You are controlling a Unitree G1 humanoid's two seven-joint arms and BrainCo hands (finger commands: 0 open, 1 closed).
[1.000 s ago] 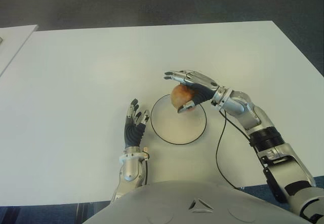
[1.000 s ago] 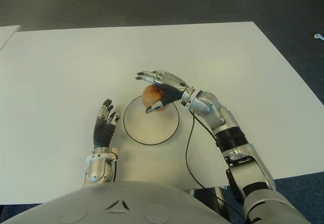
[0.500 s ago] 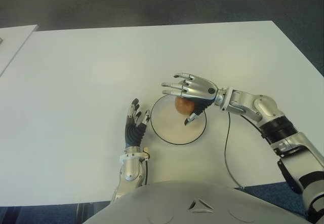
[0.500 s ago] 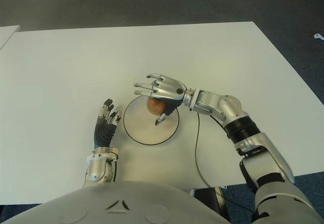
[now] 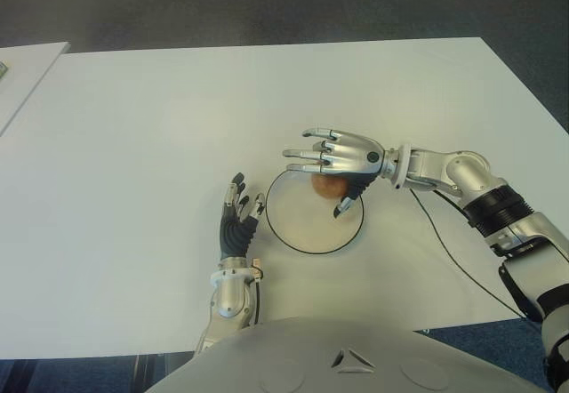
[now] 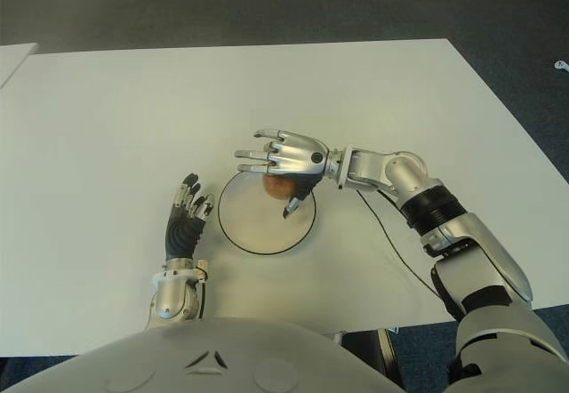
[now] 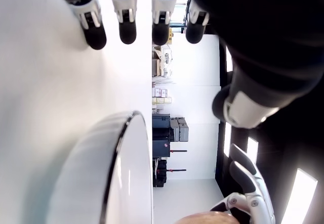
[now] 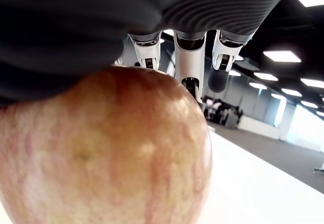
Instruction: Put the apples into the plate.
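Apple [image 5: 327, 185], reddish-yellow, is held above the far right part of the plate [image 5: 293, 236], a white disc with a dark rim on the white table [image 5: 133, 126]. My right hand [image 5: 342, 157] holds it palm-down, fingers spread and straight, thumb pointing down beside the fruit. My left hand [image 5: 237, 224] shows just left of the plate, fingers relaxed and empty.
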